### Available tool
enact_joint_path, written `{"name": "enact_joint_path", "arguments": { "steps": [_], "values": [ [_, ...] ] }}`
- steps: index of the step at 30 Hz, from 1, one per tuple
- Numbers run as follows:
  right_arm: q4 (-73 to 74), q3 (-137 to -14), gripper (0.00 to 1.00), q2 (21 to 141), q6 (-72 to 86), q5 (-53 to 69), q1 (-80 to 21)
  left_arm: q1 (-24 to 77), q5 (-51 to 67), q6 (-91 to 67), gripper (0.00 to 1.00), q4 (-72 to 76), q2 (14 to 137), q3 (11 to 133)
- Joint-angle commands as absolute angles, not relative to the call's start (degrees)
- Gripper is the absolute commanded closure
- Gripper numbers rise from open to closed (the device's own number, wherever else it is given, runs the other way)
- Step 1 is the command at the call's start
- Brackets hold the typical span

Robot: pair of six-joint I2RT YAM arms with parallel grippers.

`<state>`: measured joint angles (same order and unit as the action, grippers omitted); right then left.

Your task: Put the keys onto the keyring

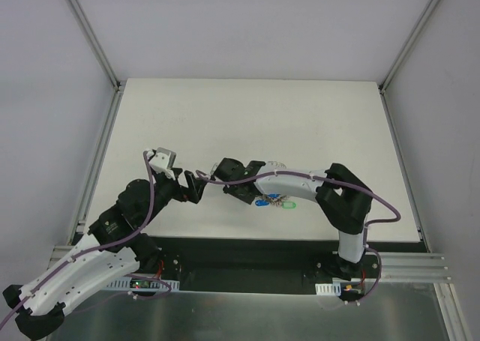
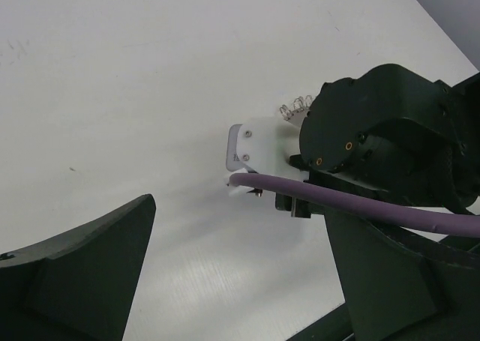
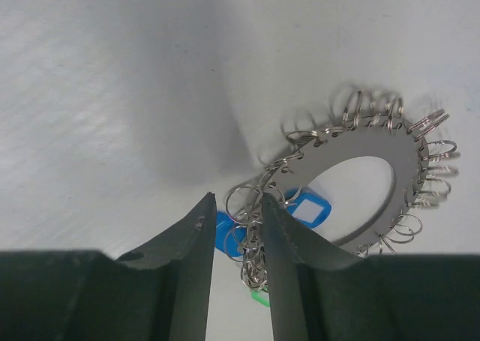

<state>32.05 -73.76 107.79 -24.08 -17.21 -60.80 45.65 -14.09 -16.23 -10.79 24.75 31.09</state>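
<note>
The keyring, a flat silvery ring edged with wire loops, lies on the white table in the right wrist view. Under it are the keys, showing as blue tags and a green tag. A bunch of the keyring's wire loops shows between the slightly parted fingers of my right gripper, close against the right finger. From above, the keys lie just below the right wrist. My left gripper stands wide open over bare table with nothing in it, close to the left of the right wrist. A few keyring loops peek out behind that wrist.
Both arms meet near the table's front middle, the left gripper almost touching the right wrist. A purple cable crosses the left wrist view. Aluminium rails border the white table on the sides.
</note>
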Motion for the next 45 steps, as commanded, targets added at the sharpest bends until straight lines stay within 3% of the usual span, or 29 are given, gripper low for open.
{"name": "enact_joint_path", "arguments": {
  "steps": [1,3,17,25,41,45],
  "values": [
    [33.1,-77.6,0.63,105.8,-18.4,-14.9,-62.0,45.3,-18.6,-13.8,0.04,-14.4,23.1,35.6],
    [32.3,-76.4,0.57,103.2,-17.8,-15.3,-61.4,45.3,-19.5,-13.4,0.01,-15.6,22.9,36.6],
    [18.1,-57.0,0.54,85.8,-8.4,2.7,-41.3,43.7,-18.4,-10.7,0.01,-18.3,28.9,40.6],
    [16.3,-58.4,0.53,91.9,-8.8,1.7,-39.9,35.3,-10.8,-12.3,0.01,-18.3,30.5,39.8],
    [19.6,-65.3,0.47,106.0,-10.6,-6.6,-45.5,30.7,-7.7,-12.0,0.01,-18.2,29.5,38.1],
    [20.5,-65.2,0.56,106.7,-10.4,-5.9,-45.5,29.0,-5.7,-12.5,0.01,-18.2,30.1,38.1]
  ]
}}
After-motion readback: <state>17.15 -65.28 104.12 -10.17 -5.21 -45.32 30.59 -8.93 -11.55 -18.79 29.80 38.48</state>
